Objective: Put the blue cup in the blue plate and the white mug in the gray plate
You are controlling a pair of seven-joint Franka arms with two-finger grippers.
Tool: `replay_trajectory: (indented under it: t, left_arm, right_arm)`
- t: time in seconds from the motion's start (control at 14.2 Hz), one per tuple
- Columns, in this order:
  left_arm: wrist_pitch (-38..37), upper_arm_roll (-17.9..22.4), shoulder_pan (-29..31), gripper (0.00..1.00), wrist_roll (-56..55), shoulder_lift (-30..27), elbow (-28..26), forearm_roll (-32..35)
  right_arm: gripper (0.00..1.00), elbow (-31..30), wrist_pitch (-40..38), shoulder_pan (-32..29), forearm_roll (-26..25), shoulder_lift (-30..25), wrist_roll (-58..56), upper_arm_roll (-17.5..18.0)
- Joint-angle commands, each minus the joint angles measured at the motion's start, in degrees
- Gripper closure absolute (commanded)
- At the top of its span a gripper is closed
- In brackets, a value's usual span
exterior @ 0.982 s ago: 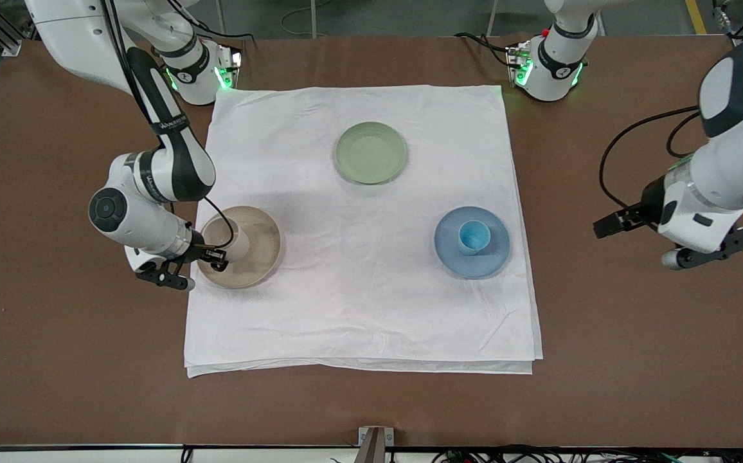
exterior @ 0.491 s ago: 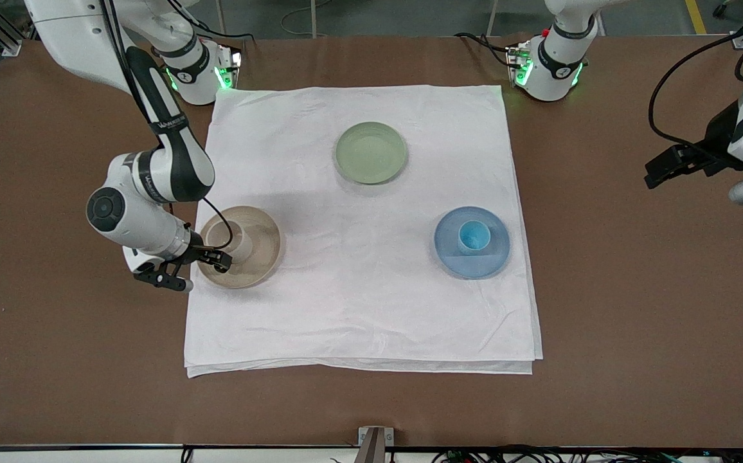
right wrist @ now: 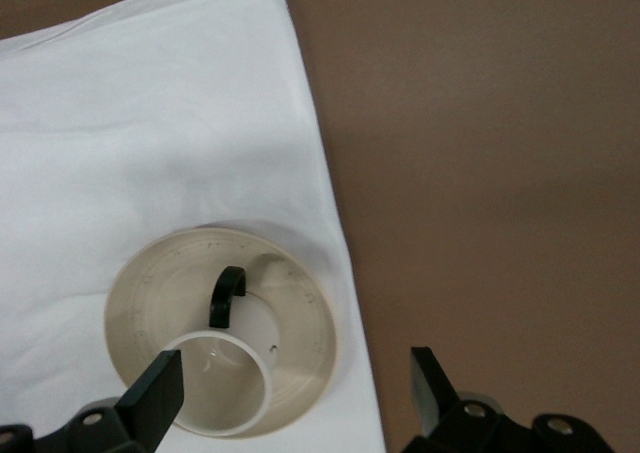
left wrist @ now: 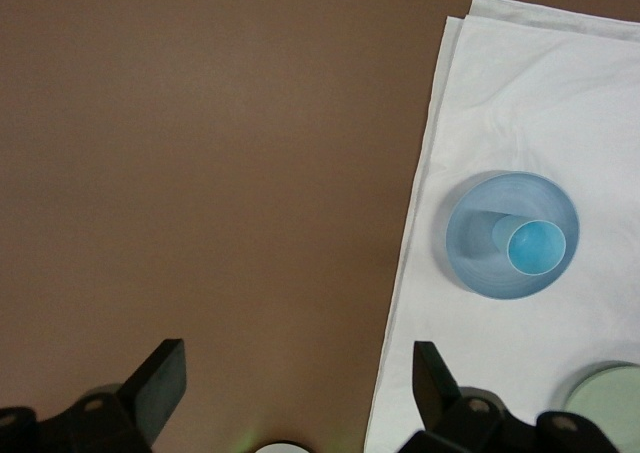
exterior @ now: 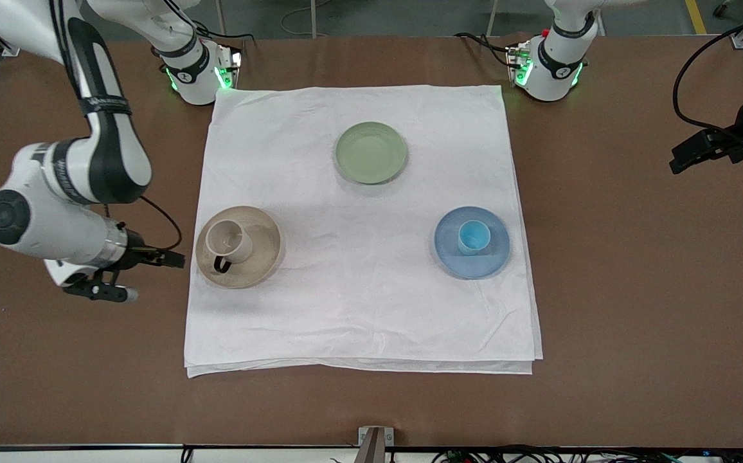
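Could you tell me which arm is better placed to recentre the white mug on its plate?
Right. The right gripper hangs open just beside the gray plate bearing the white mug; the left gripper is over bare table at its own end.

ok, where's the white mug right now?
The white mug stands upright on the gray plate, on the white cloth toward the right arm's end of the table; the open right tool is beside the plate, clear of it.

Bright, even overhead light, soft faint shadows, no glare; all views reasonably sharp.
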Motion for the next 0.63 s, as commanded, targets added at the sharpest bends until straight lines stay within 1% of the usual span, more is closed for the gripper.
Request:
replay_trajectory:
  t: [0.0, 0.14, 0.21, 0.35, 0.42, 0.56]
  left_arm:
    - [0.94, 0.34, -0.70, 0.00, 0.64, -1.86, -1.82, -1.91]
    - [0.68, 0.43, -0.35, 0.00, 1.60, -2.82, -2.17, -2.80]
    - [0.50, 0.43, -0.35, 0.00, 2.39, -2.83, -2.17, -2.80]
    - [0.50, 0.52, -0.18, 0.00, 3.10, -3.26, -2.87, -2.80]
    - [0.50, 0.43, -0.26, 0.00, 3.10, -3.61, -3.66, -2.71]
    - [0.50, 0.34, -0.26, 0.00, 3.19, -5.02, -4.72, -2.45]
  right_arm:
    - [0.00, 5.63, -7.72, -5.39, -1.10, -0.05, -8.35, 0.61]
    - [0.00, 10.12, -13.44, -8.13, -1.53, 0.04, -10.05, 0.61]
    - [0.00, 11.35, -15.82, -8.83, -2.93, 0.04, -10.14, 0.61]
    - [0.00, 15.82, -18.64, -9.10, -6.53, 0.21, -10.14, 0.70]
    - [0.00, 17.33, -20.66, -9.28, -6.72, 0.21, -10.14, 0.70]
    - [0.00, 19.18, -21.64, -9.10, -6.90, 0.21, -10.14, 0.70]
